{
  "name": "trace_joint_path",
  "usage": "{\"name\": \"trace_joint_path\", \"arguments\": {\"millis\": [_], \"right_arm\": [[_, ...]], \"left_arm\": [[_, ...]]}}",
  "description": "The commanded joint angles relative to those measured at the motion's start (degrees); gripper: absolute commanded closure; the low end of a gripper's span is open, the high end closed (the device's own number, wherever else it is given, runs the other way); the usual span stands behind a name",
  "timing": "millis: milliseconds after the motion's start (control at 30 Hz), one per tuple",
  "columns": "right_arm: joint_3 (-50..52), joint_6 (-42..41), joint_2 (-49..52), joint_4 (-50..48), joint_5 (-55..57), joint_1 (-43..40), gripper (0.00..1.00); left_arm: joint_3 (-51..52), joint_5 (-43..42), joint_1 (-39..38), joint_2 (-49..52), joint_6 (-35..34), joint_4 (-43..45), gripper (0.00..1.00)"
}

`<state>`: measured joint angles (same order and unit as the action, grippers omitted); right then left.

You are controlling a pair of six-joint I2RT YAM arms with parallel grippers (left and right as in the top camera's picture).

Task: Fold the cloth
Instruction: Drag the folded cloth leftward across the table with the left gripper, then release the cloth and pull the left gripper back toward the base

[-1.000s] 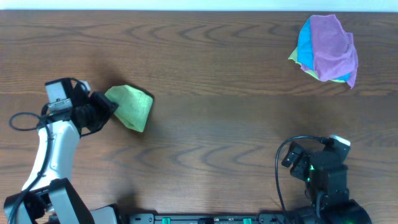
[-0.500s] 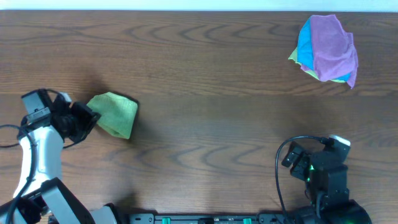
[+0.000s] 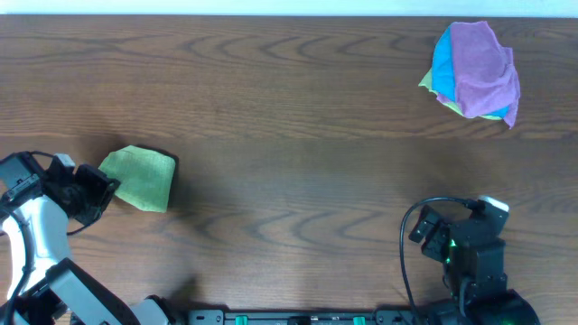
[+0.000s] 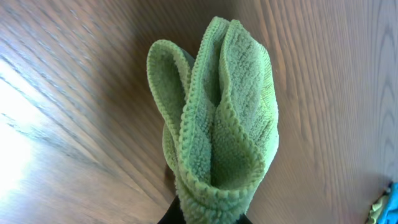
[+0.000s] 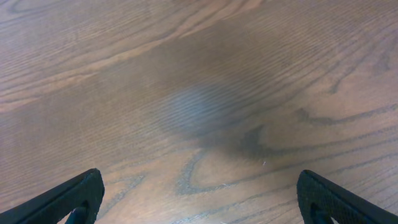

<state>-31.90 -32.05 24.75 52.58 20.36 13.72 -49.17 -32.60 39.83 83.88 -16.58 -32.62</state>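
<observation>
The lime-green cloth (image 3: 140, 177) is bunched into folds near the table's left edge. My left gripper (image 3: 101, 187) is shut on its near end and holds it. In the left wrist view the cloth (image 4: 217, 118) stands up in several folded layers from between the black fingers at the bottom of the frame. No white tag shows. My right gripper (image 5: 199, 199) is open and empty over bare wood, parked at the front right (image 3: 456, 239).
A pile of cloths, purple (image 3: 483, 63) on top of blue and yellow-green, lies at the far right back of the wooden table (image 3: 298, 135). A corner of it shows in the left wrist view (image 4: 387, 202). Cables hang by the right arm's base.
My left gripper has pulled the green cloth steadily to the left and slightly toward the front edge. The right arm has not moved.
</observation>
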Motion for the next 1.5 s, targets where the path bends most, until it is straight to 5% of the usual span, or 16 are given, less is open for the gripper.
{"name": "trace_joint_path", "arguments": {"millis": [0, 1200, 1233, 1300, 1400, 1467], "right_arm": [[0.1, -0.7, -0.1, -0.1, 0.6, -0.7, 0.01], [0.1, -0.7, -0.1, -0.1, 0.6, -0.7, 0.01], [0.1, -0.7, -0.1, -0.1, 0.6, -0.7, 0.01], [0.1, -0.7, -0.1, -0.1, 0.6, -0.7, 0.01], [0.1, -0.7, -0.1, -0.1, 0.6, -0.7, 0.01], [0.1, -0.7, -0.1, -0.1, 0.6, -0.7, 0.01]], "left_arm": [[-0.6, 0.6, 0.8, -0.8, 1.8, -0.1, 0.94], [-0.6, 12.1, 0.8, -0.7, 1.8, -0.2, 0.93], [-0.6, 12.0, 0.8, -0.7, 1.7, -0.2, 0.87], [-0.6, 12.0, 0.8, -0.8, 1.5, -0.2, 0.52], [-0.6, 11.4, 0.8, -0.8, 1.3, -0.4, 0.13], [-0.6, 10.5, 0.8, -0.8, 1.3, -0.5, 0.05]]}}
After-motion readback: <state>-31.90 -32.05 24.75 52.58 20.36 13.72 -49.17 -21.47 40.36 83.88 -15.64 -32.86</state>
